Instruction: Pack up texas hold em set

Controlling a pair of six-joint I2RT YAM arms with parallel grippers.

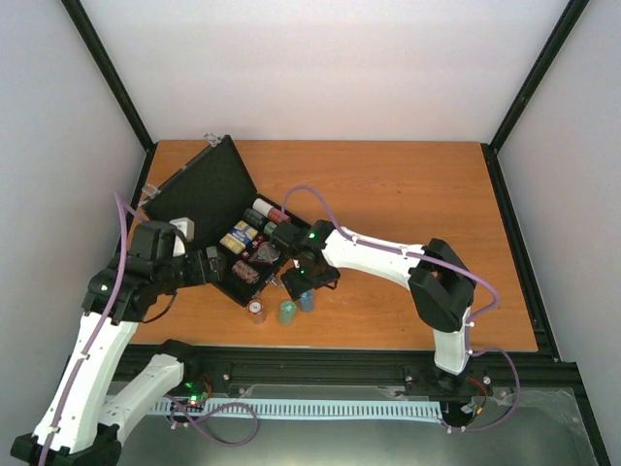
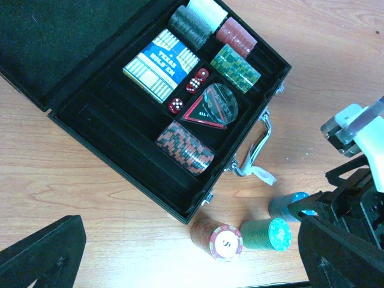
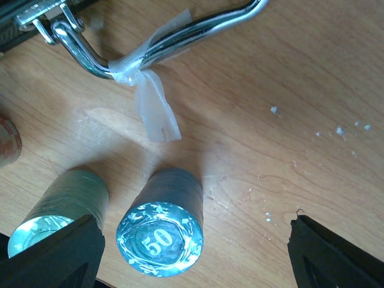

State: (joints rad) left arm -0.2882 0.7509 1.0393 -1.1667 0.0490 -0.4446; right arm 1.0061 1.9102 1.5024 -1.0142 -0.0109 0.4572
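The black case (image 1: pixel 199 194) lies open at the table's left; in the left wrist view its tray (image 2: pixel 108 114) holds chip stacks (image 2: pixel 186 146), a card deck (image 2: pixel 161 65), red dice (image 2: pixel 196 81), a black triangle (image 2: pixel 193 114) and a clear disc (image 2: pixel 217 102). Three chip stacks stand on the table by the case's handle (image 2: pixel 257 144): red (image 2: pixel 217 238), green (image 2: pixel 267 234) and blue (image 3: pixel 161 237). My right gripper (image 3: pixel 192 246) is open, its fingers either side of the blue stack and above it. My left gripper (image 2: pixel 192 258) is open and empty over the case's near corner.
A white tag (image 3: pixel 156 105) is tied to the silver handle (image 3: pixel 180 36). The case's lid (image 1: pixel 194 184) leans back towards the far left. The wooden table (image 1: pixel 417 214) ends at black frame rails on both sides.
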